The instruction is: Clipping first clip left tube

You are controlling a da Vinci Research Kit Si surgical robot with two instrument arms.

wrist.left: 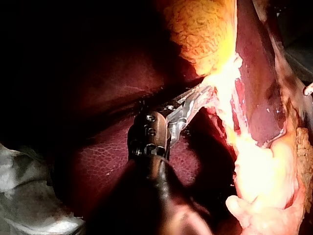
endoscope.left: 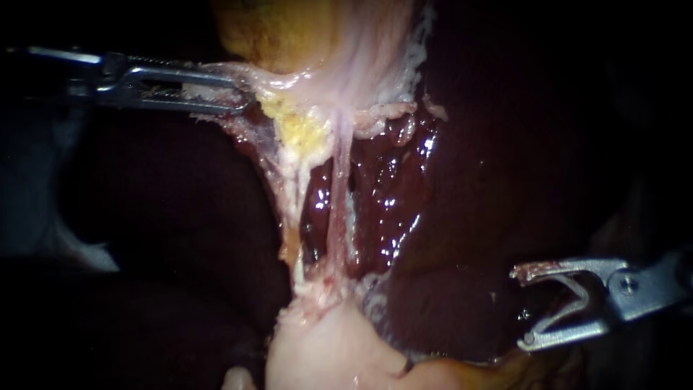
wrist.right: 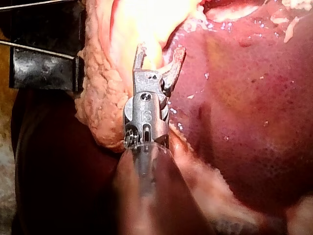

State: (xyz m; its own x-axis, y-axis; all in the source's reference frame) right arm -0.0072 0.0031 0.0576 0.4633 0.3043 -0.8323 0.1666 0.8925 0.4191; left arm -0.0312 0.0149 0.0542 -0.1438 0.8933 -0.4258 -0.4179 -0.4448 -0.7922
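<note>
The left tube (endoscope.left: pixel 291 209) is a pale, yellow-flecked strand running up and down the endoscope view, from the fatty tissue under the gallbladder (endoscope.left: pixel 271 32) to a pale mound (endoscope.left: pixel 325 339) below. The right tube (endoscope.left: pixel 338 202) lies just beside it, with dark liver (endoscope.left: pixel 469 180) behind. The left instrument (endoscope.left: pixel 242 97) is nearer, but its jaws are clamped on a pale membrane (endoscope.left: pixel 278 79) above the tube. The right instrument (endoscope.left: pixel 521 307) sits well apart, low over the liver, its jaws spread wide on an open clip and its mouth facing the tubes. I judge it must pass the right tube to straddle the left one crosswise.
</note>
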